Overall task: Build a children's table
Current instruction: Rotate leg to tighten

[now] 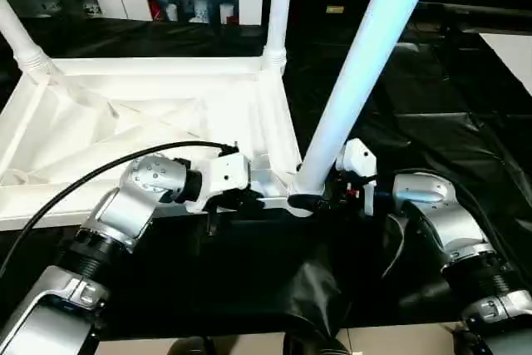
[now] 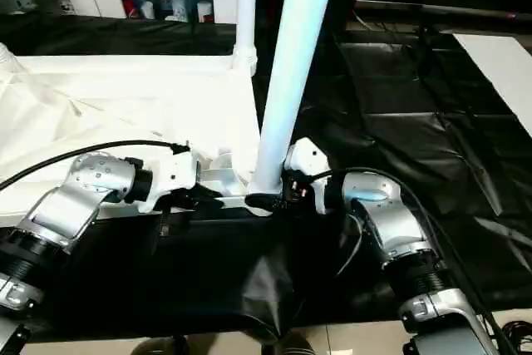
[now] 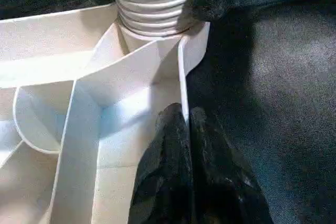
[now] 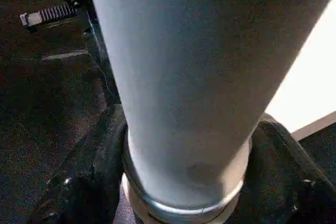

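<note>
Legs are going onto our upside-down table top (image 1: pixel 158 114), which is lying on the black sheet (image 1: pixel 432 106) with its ribs facing up. We are working at its near right corner. One leg (image 1: pixel 357 72) is standing in the round hole there, and it is leaning up and to the right, not straight. Two more legs are already standing up, one at the far right corner (image 1: pixel 278 14) and one at the far left corner (image 1: pixel 21 43).

Our right gripper (image 1: pixel 320 197) is sitting just right of the leaning leg, down low at its wide end. In the right wrist view its two black fingers (image 4: pixel 79 182) are reaching around the leg, one on each side, with the leg filling the gap between them. We cannot tell if they are squeezing it tight.

Our left gripper (image 1: pixel 241 199) is just left of the same corner. Its fingers (image 3: pixel 173 171) are pressed together on the thin side wall of the table top, and we are holding the top down with it.

We think the next move is on that leg. The right arm is the nearer one, so it should be gripping the leg and turning it to screw it into the hole.
</note>
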Robot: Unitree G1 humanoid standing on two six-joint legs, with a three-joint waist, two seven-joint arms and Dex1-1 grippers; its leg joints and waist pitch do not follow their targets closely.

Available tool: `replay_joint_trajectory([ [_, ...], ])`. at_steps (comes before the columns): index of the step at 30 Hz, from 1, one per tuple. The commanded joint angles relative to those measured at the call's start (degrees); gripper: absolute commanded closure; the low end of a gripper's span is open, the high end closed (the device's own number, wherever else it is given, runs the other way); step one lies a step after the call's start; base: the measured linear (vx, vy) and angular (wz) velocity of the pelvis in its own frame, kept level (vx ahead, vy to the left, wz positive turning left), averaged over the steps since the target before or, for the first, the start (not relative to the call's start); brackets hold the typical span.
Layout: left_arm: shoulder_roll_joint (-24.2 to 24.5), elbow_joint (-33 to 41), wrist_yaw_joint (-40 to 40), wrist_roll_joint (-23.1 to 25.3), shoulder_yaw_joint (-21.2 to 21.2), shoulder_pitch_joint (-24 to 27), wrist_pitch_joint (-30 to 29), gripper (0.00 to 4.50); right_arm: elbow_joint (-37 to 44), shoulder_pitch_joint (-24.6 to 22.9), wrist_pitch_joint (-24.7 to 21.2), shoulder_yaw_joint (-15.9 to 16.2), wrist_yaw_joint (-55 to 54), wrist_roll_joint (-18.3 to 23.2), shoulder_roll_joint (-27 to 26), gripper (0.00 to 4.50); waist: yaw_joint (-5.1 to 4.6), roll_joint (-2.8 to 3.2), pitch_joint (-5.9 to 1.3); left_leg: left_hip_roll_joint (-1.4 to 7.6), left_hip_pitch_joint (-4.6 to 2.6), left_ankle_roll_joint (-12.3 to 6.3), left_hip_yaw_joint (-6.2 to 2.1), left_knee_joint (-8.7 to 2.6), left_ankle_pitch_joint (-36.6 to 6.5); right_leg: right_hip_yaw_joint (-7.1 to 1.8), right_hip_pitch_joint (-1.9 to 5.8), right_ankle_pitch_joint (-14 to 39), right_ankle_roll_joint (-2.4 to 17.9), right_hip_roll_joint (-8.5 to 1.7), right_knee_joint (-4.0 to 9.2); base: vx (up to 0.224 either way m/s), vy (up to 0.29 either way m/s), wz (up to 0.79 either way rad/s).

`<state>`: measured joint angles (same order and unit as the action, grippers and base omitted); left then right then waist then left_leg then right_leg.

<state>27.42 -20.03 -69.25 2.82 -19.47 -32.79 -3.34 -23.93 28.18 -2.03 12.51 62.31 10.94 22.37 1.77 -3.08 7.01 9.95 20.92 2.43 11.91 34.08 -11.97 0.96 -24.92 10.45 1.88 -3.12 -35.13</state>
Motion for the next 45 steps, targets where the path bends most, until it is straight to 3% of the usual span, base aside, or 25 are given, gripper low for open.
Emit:
replay_joint_trajectory([
  [1, -0.5, -0.5, -1.6, -0.5, -1.8, 1.2, 0.5, 4.5, -1.4, -0.7, -0.4, -0.9, -0.8, 0.1, -0.4, 1.78, 0.01, -0.31, -4.48, 3.19, -0.63, -7.36, -1.18, -3.2, -0.9, -2.61, 3.88, 2.4, 16.0, -4.55, 2.85, 0.0, 0.0, 0.0],
  [4, -1.7, -1.8, 0.5, 0.0, -1.5, 1.0, -0.3, 4.5, -4.6, -1.1, -1.9, -2.5, -6.0, 0.0, -2.6, 1.78, -0.08, -0.24, -4.38, 3.13, -0.58, -7.23, -1.21, -3.27, -0.9, -2.6, 3.8, 2.4, 16.1, -4.54, 2.94, 0.0, 0.0, 0.0],
  [6, -3.0, -4.1, 3.8, 1.5, -1.4, 0.2, -0.9, 4.5, -7.2, -1.3, -2.3, -3.7, -11.2, -0.7, -4.6, 1.78, -0.31, -0.35, -4.27, 3.1, -0.59, -6.15, -1.28, -3.38, -2.6, -2.55, 3.71, 5.3, 15.5, -4.52, 3.33, 0.0, 0.0, 0.0],
  [9, -4.3, -6.8, 7.3, 3.2, -1.4, -1.0, -1.9, 4.5, -9.3, -1.2, -3.1, -4.7, -16.4, -1.2, -6.6, 1.78, -0.64, -0.28, -3.74, 3.14, -0.87, -3.14, -1.48, -3.87, -7.7, -2.52, 3.36, 14.4, 13.3, -4.56, 4.37, 0.0, 0.0, 0.0],
  [10, -5.6, -9.2, 9.9, 4.0, -1.2, -2.1, -3.8, 4.5, -11.0, -1.0, -3.2, -5.4, -21.2, -2.1, -8.4, 1.78, -0.73, -0.01, -3.08, 3.15, -1.43, -1.78, -1.54, -4.2, -11.7, -2.5, 2.69, 21.0, 11.8, -4.54, 5.29, 0.0, 0.0, 0.0],
  [11, -7.0, -11.3, 12.8, 4.9, -1.1, -3.2, -4.8, 4.5, -12.9, -0.5, -3.6, -6.4, -26.7, -2.9, -10.3, 1.78, -0.86, 0.0, -2.91, 3.03, -1.81, -0.37, -1.96, -4.36, -15.3, -2.43, 2.63, 27.7, 10.0, -4.72, 5.86, 0.0, 0.0, 0.0],
  [12, -7.7, -12.4, 14.5, 5.7, -1.3, -3.9, -5.6, 4.5, -14.1, 0.0, -3.6, -6.8, -30.0, -3.6, -11.2, 1.78, -0.96, 0.28, -3.05, 3.08, -1.86, 0.7, -2.3, -4.62, -16.1, -2.41, 2.63, 29.6, 9.0, -4.9, 5.98, 0.0, 0.0, 0.0],
  [13, -8.6, -13.6, 16.7, 6.7, -1.5, -4.7, -6.1, 4.5, -15.7, 0.6, -3.9, -7.4, -34.2, -4.3, -12.4, 1.78, -1.31, 0.1, -3.22, 3.09, -1.6, 1.31, -2.53, -4.83, -16.2, -2.39, 2.73, 29.6, 8.3, -4.87, 5.94, 0.0, 0.0, 0.0],
  [15, -9.6, -14.6, 18.9, 7.5, -1.6, -5.4, -7.3, 4.5, -17.3, 1.3, -4.4, -8.2, -37.9, -4.4, -13.6, 1.78, -1.5, 0.21, -3.13, 3.04, -1.75, 1.52, -2.55, -4.92, -17.0, -2.36, 2.5, 29.5, 8.0, -4.77, 6.1, 0.0, 0.0, 0.0],
  [19, -14.1, -17.3, 26.3, 8.4, -0.4, -7.6, -12.2, 4.5, -22.4, 3.9, -5.5, -11.2, -48.9, -3.8, -18.1, 1.78, -1.83, 0.35, -3.16, 3.12, -1.62, 1.4, -2.68, -5.2, -17.9, -2.23, 2.59, 26.2, 8.7, -4.82, 6.16, 0.0, 0.0, 0.0],
  [21, -15.1, -17.7, 27.7, 9.0, -0.4, -7.8, -12.7, 4.5, -23.7, 4.9, -5.5, -12.1, -51.3, -3.2, -19.4, 1.78, -1.8, 0.42, -3.1, 3.09, -1.83, 1.19, -2.56, -5.25, -19.3, -2.26, 2.31, 24.8, 9.0, -4.73, 6.22, 0.0, 0.0, 0.0],
  [25, -15.5, -17.9, 27.9, 9.3, -0.8, -7.8, -12.3, 4.5, -24.3, 6.0, -5.5, -12.5, -52.3, -2.9, -20.6, 1.78, -1.79, 0.23, -3.14, 3.09, -1.63, 0.63, -2.51, -5.38, -19.3, -2.39, 2.44, 22.9, 9.0, -4.79, 6.21, 0.0, 0.0, 0.0],
  [29, -15.2, -18.2, 27.9, 9.6, -1.1, -7.8, -11.8, 4.5, -25.6, 7.1, -4.2, -11.9, -52.8, -4.2, -20.9, 1.78, -1.77, 0.14, -3.03, 3.05, -1.51, 0.11, -2.47, -5.37, -19.1, -2.48, 2.35, 24.3, 8.7, -4.98, 6.37, 0.0, 0.0, 0.0],
  [31, -14.7, -18.3, 27.7, 9.9, -1.4, -7.9, -11.8, 4.5, -25.4, 7.5, -1.8, -12.0, -50.6, -3.6, -21.3, 1.78, -1.8, 0.21, -3.0, 3.06, -1.56, 0.2, -2.55, -5.38, -19.7, -2.48, 2.24, 25.9, 8.4, -5.09, 6.55, 0.0, 0.0, 0.0],
  [34, -13.8, -17.5, 26.4, 10.1, -1.7, -7.6, -11.9, 4.5, -22.3, 7.2, 0.6, -11.1, -47.2, -3.7, -20.6, 1.08, -1.82, 0.18, -2.88, 3.19, -1.48, 0.15, -2.6, -5.56, -20.2, -2.47, 2.08, 26.3, 8.0, -5.0, 6.61, 0.0, 0.0, 0.0],
  [37, -12.8, -16.3, 24.7, 10.0, -2.0, -7.0, -11.4, 4.5, -18.9, 6.9, 1.5, -10.6, -44.3, -3.4, -19.4, 0.92, -1.61, -0.01, -3.14, 3.32, -0.99, -0.77, -2.37, -5.51, -16.8, -2.62, 2.49, 21.0, 9.0, -4.99, 6.1, 0.0, 0.0, 0.0],
  [38, -12.1, -15.4, 23.5, 9.7, -2.0, -6.7, -11.0, 4.5, -16.6, 6.8, 1.2, -10.2, -42.2, -3.3, -18.1, 0.66, -1.68, -0.08, -3.15, 3.27, -0.71, -1.41, -2.3, -5.44, -15.1, -2.57, 2.8, 18.6, 9.8, -4.9, 5.77, 0.0, 0.0, 0.0],
  [43, -9.7, -13.0, 19.5, 8.5, -2.1, -5.4, -8.6, 4.5, -11.3, 6.2, -1.2, -8.7, -34.8, -3.0, -12.9, 0.62, -1.26, -0.12, -3.18, 2.97, -0.97, -3.86, -1.56, -4.84, -10.7, -2.77, 2.88, 14.2, 11.7, -4.74, 5.53, 0.0, 0.0, 0.0],
  [45, -7.9, -11.5, 15.5, 7.4, -2.7, -4.4, -4.5, 4.5, -8.0, 4.8, -2.2, -6.8, -28.0, -2.5, -9.4, 0.62, -1.23, -0.13, -3.32, 3.01, -0.78, -4.31, -1.5, -4.73, -9.1, -2.83, 3.13, 12.2, 12.2, -4.79, 5.27, 0.026, -0.017, 0.02],
])
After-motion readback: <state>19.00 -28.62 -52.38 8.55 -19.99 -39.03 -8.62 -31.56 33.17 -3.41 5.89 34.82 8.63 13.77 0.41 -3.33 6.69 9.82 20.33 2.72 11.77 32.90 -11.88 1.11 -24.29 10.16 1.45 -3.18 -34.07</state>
